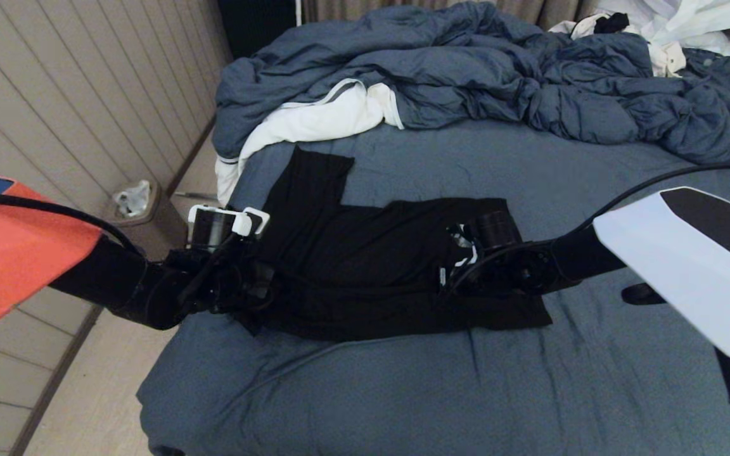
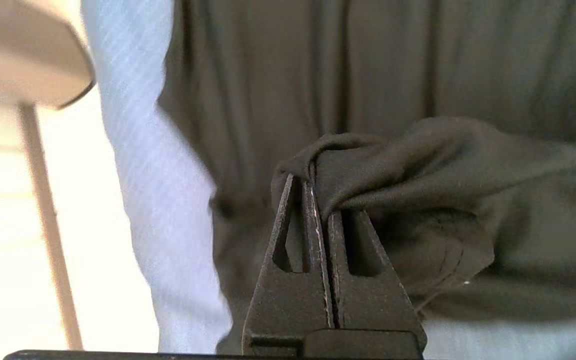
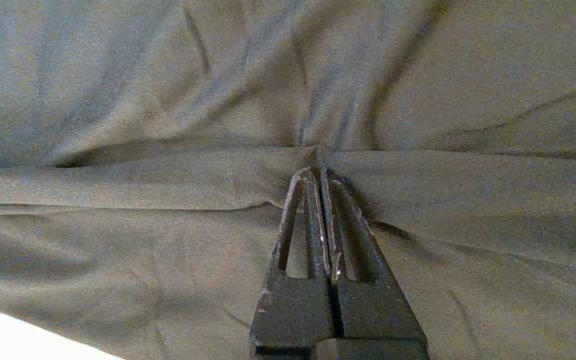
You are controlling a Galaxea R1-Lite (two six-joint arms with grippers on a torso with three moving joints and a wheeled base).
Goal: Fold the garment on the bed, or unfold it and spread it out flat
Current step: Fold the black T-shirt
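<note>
Two grippers at work on one black garment (image 1: 365, 266), which lies across the near-middle of the bed (image 1: 593, 392), on the slate-blue sheet. Body of the shirt runs left to right; one sleeve or flap sticks out toward the far side at the left end, reaching toward the white cloth (image 1: 314, 120). The small patch of white that shows at the right end of the shirt is part of the right wrist.

Left gripper (image 2: 318, 195): at the shirt's left end, close to the left edge of the bed. Jaws clenched on a bunched fold of the black fabric; in the left wrist view the cloth wraps up and over the fingertips (image 2: 313, 210), pulled into a raised hump. The rest of the shirt lies flatter beyond it, with blue sheet showing alongside.

Right gripper (image 3: 320, 175): at the shirt's right end, arm coming in from the right. Jaws clenched on a ridge of fabric; in the right wrist view a straight crease runs off to both sides of the fingertips (image 3: 313, 200), with tension lines fanning out past the pinch.

Both pinch points sit toward the near half of the shirt. The near hem looks rumpled, not flat.

Surroundings: puffy blue-grey duvet (image 1: 498, 76) heaped along the far side of the bed, the white cloth with a grey stripe poking out from under its left end. More white laundry (image 1: 675, 25) at the far right corner. A small bin (image 1: 140, 212) on the floor left of the bed, against the panelled wall.
</note>
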